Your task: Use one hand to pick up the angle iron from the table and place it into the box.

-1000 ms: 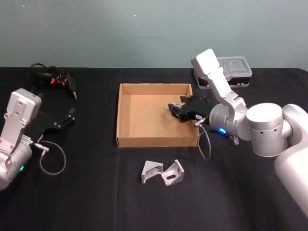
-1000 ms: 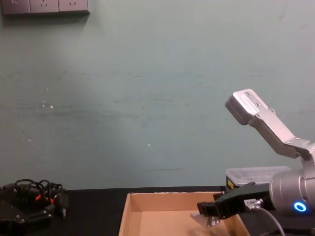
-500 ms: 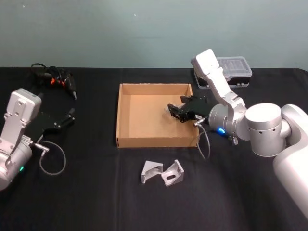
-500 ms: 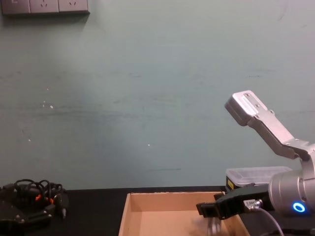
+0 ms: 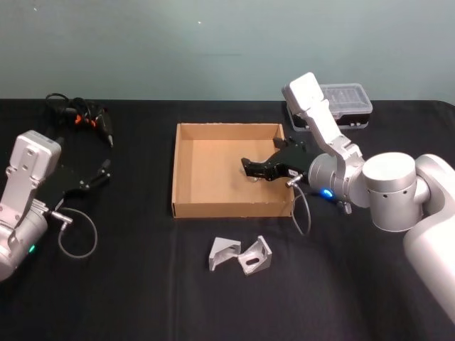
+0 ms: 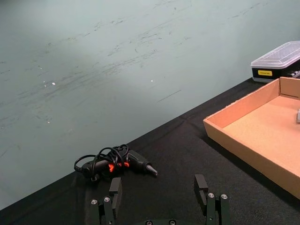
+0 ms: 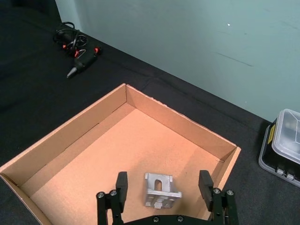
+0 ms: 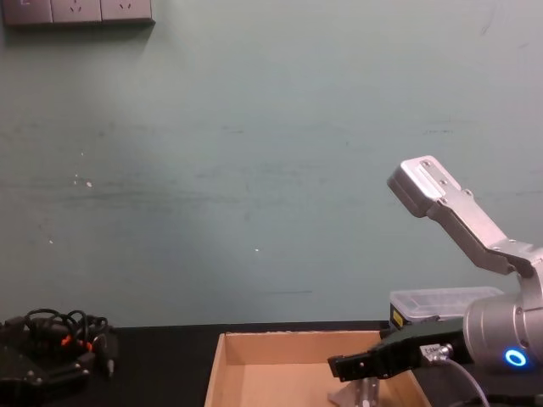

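One angle iron [image 7: 161, 192] lies on the floor of the tan cardboard box [image 5: 227, 210], near its right wall. My right gripper [image 5: 257, 169] hangs open just above it, a finger on either side and touching nothing. In the chest view the same angle iron [image 8: 361, 393] stands under the open right gripper [image 8: 356, 366]. Two more angle irons [image 5: 225, 253] [image 5: 256, 257] rest side by side on the black table [image 5: 142, 284] in front of the box. Far to the left, my left gripper [image 6: 158, 190] is parked open and empty over the table.
A clear-lidded plastic case [image 5: 345, 103] sits behind the box at the right. A black and orange tool with coiled cable [image 5: 82, 117] lies at the far left back. The box's low walls [image 7: 178, 124] surround the right gripper.
My right gripper has opened over the box, and the angle iron it held has dropped onto the box floor. The left arm has not moved.
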Controlling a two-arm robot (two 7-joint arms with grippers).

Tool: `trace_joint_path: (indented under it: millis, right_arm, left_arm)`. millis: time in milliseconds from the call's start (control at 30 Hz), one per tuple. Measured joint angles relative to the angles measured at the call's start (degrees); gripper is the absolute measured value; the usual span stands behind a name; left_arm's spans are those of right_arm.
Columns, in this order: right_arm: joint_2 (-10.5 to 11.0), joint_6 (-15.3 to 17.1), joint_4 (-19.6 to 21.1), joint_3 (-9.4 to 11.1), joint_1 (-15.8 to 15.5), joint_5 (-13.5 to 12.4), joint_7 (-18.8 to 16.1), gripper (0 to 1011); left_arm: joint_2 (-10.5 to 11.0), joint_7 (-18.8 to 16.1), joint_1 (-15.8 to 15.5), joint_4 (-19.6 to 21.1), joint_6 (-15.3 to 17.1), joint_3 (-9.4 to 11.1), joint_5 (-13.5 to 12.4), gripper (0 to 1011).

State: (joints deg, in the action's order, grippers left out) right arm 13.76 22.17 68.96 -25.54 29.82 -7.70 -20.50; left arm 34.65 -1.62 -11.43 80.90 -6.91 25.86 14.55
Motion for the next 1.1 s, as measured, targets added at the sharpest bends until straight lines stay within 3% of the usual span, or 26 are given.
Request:
trace_joint_path:
  millis: [67, 500, 633, 833, 1067, 1100]
  right_arm:
    - [0.01, 0.01, 0.01, 0.0, -0.01, -0.01, 0.01, 996]
    - [0.04, 0.02, 0.08, 0.0, 0.0, -0.06, 0.01, 1000]
    - [0.85, 0.07, 2.32, 0.8, -1.18, -0.33, -0.55, 1000]
    - [3.12, 2.33, 8.81, 1.31, -3.85, -0.45, -1.57, 1000]
    - [7.02, 8.04, 21.56, 2.69, -9.8, -1.62, -2.09, 1000]
    - [8.04, 9.32, 24.79, 3.11, -11.46, -1.91, -2.11, 1000]
  left_arm:
    - [0.0, 0.0, 0.0, 0.0, 0.0, 0.0, 0.0, 1011]
    - [0.0, 0.0, 0.0, 0.0, 0.0, 0.0, 0.0, 1012]
    - [0.0, 0.0, 0.0, 0.0, 0.0, 0.0, 0.0, 1011]
    - [0.0, 0.0, 0.0, 0.0, 0.0, 0.0, 0.0, 1012]
    - [0.0, 0.0, 0.0, 0.0, 0.0, 0.0, 0.0, 1011]
    - [0.0, 0.0, 0.0, 0.0, 0.0, 0.0, 0.0, 1011]
